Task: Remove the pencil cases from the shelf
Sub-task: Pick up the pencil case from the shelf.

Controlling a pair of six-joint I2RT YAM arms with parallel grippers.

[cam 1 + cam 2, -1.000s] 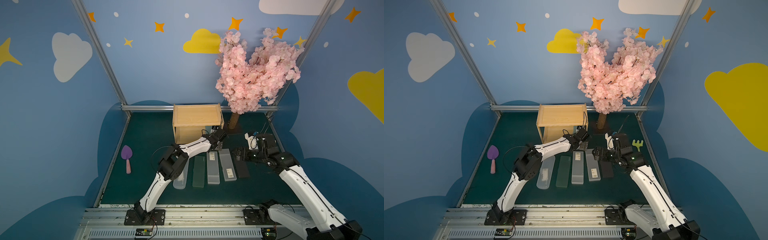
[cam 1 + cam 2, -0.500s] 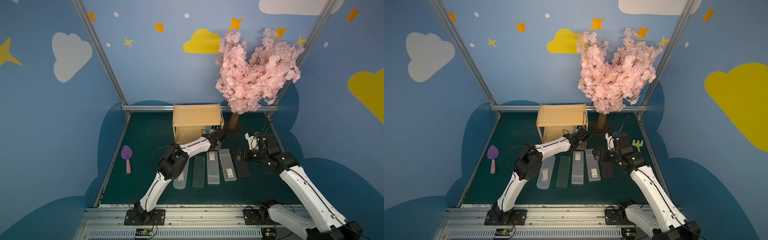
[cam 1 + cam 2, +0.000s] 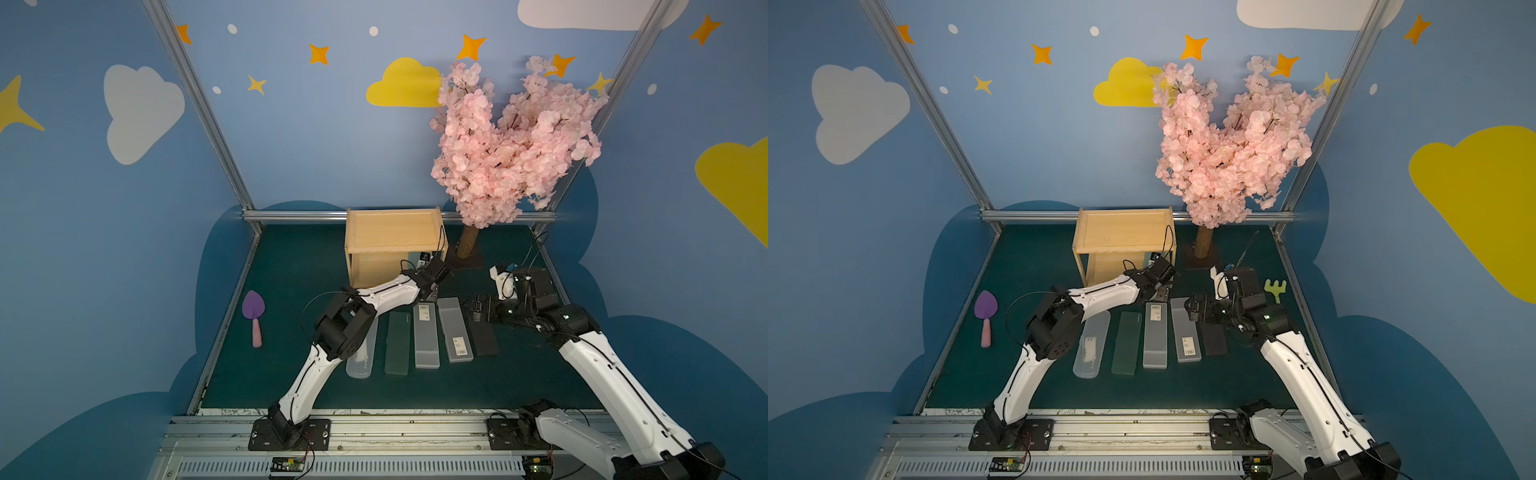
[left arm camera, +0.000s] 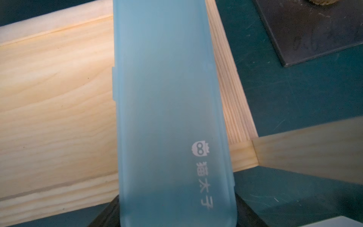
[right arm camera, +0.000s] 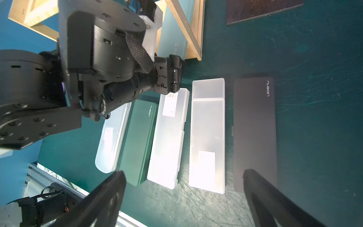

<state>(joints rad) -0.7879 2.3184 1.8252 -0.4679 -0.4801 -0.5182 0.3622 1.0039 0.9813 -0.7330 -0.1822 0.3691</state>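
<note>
The left gripper (image 3: 435, 271) is closing, with its jaws still wide, around one end of the long light blue frosted plastic pencil case (image 4: 169, 110). In the left wrist view, dark fingers (image 4: 106, 218) stand right at both long edges of this case, but it is not possible to tell whether they really press on it. The case lies flat on the lower board of the small light wooden shelf (image 3: 390, 232), at the end of the shelf beside the tree. The end between the fingers reaches out over the front edge of the board.

The right gripper (image 5: 183, 176) is spread wide and holds nothing. In both top views it hangs over the far end of the flat black pencil case (image 3: 482, 336).

This black case is the last one of a row of five cases. They lie flat and side by side on the dark green table mat (image 3: 291, 270), in front of the shelf. From the left arm's side the row starts with the clear plastic pencil case with rounded ends (image 3: 1092, 345). Then comes the dark green pencil case (image 3: 1126, 343), and after it the two frosted white pencil cases with barcode stickers (image 3: 1155, 334) (image 3: 1185, 330).

A purple trowel with a pink handle (image 3: 254, 316) lies near the left edge of the mat, well apart from the row. A small green toy rake (image 3: 1276, 289) lies near the right edge. A pink blossom tree (image 3: 511, 145) stands at the back, just beside the shelf.
</note>
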